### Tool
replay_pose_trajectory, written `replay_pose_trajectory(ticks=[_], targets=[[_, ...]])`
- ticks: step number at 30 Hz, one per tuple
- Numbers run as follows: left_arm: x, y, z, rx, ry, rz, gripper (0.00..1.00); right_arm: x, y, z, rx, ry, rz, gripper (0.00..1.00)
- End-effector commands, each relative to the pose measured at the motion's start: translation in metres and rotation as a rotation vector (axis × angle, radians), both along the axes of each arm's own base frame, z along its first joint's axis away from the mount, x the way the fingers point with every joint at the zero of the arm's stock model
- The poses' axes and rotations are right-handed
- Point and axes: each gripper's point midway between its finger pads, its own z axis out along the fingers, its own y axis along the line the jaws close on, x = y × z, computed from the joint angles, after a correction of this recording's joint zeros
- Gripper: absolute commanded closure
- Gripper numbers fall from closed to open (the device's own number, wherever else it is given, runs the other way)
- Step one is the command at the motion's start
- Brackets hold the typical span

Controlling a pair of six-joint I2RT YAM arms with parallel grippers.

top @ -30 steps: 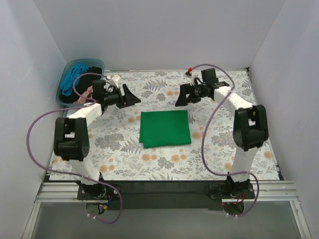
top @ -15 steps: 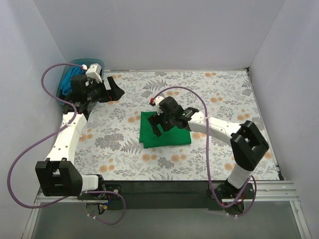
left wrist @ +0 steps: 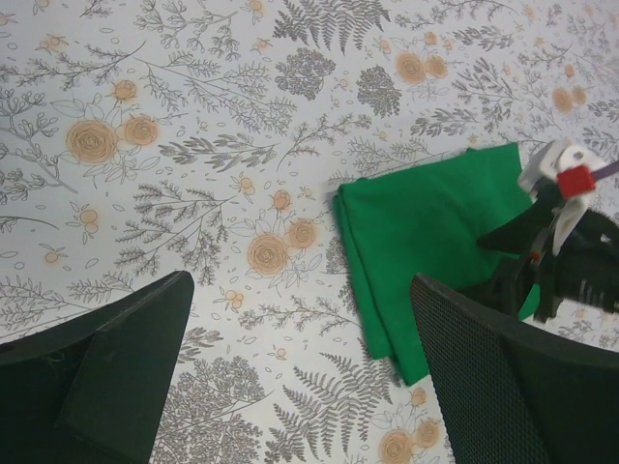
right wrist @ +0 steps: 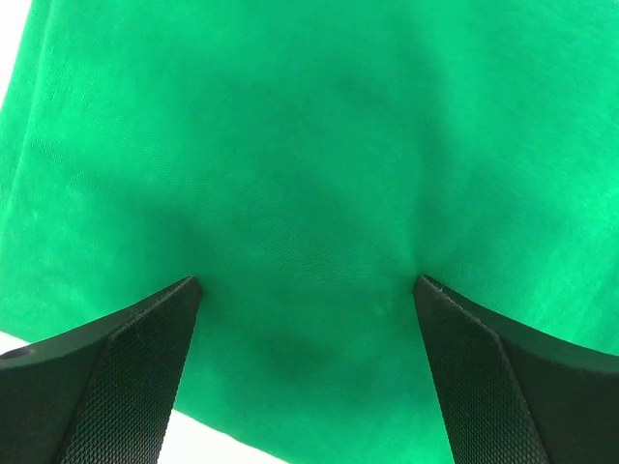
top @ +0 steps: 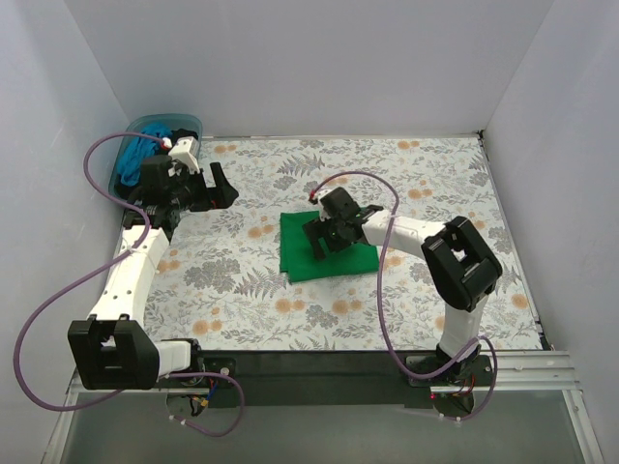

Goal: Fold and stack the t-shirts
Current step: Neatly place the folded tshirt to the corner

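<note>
Right gripper [top: 329, 237] is now down on the green t-shirt [top: 334, 265], in the middle of the table. A second ago it hung above the far side, clear of the cloth. Its jaws stand wide apart, and the wrist view shows both fingertips resting on the green fabric with nothing pinched between them. It presses the shirt and does not hold it.

I see the shirt as a folded rectangle lying flat on the floral tablecloth [top: 435, 184]. Compared with half a second ago, it sits slightly more to the right and is turned a little, so I think the gripper is sliding or smoothing it. For the task, this means the fold of this shirt looks finished, and it can become the bottom of the stack.

Farther away, on the left, the left gripper [top: 218, 186] has swung out toward the far left corner and has opened its jaws wider on the way. It is empty and above bare tablecloth.

Just behind it stands the pale blue tub [top: 164, 118], and a teal-blue t-shirt [top: 133, 157] lies inside it, at the left. I judge that the left arm is going for the next shirt, but it does not touch any yet.
</note>
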Motion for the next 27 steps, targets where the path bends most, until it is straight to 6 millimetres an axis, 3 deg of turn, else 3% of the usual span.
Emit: replay_pose_trajectory(ticks=[1,2,6,9,12,15,19,23,27], targets=[[-0.004,0.005,0.002,0.03,-0.023,0.008,0.05,0.02,-0.067,-0.019,-0.099,0.068,-0.062,0.02],[-0.005,0.004,0.0,0.027,-0.019,0.003,0.05,0.017,-0.083,-0.024,-0.134,0.104,-0.062,0.01],[-0.002,0.004,-0.006,0.028,-0.002,0.004,0.04,0.035,-0.158,-0.027,-0.132,0.149,-0.122,0.02],[0.0,0.004,-0.009,0.03,0.001,-0.004,0.04,0.045,-0.197,-0.024,-0.126,0.139,-0.116,0.02],[0.001,0.002,-0.011,0.024,0.005,-0.013,0.03,0.064,-0.258,-0.024,-0.135,0.12,-0.141,0.02],[0.003,0.002,-0.011,0.024,0.008,-0.013,0.03,0.071,-0.302,-0.032,-0.12,0.154,-0.15,0.02],[0.002,0.0,-0.012,0.021,0.01,-0.024,0.03,0.074,-0.335,-0.042,-0.13,0.162,-0.113,0.02],[0.003,0.0,-0.016,0.022,0.017,-0.03,0.02,0.08,-0.348,-0.048,-0.125,0.179,-0.1,0.02],[0.004,-0.001,-0.012,0.021,0.01,-0.031,0.02,0.095,-0.356,-0.026,-0.147,0.114,-0.11,0.02]])
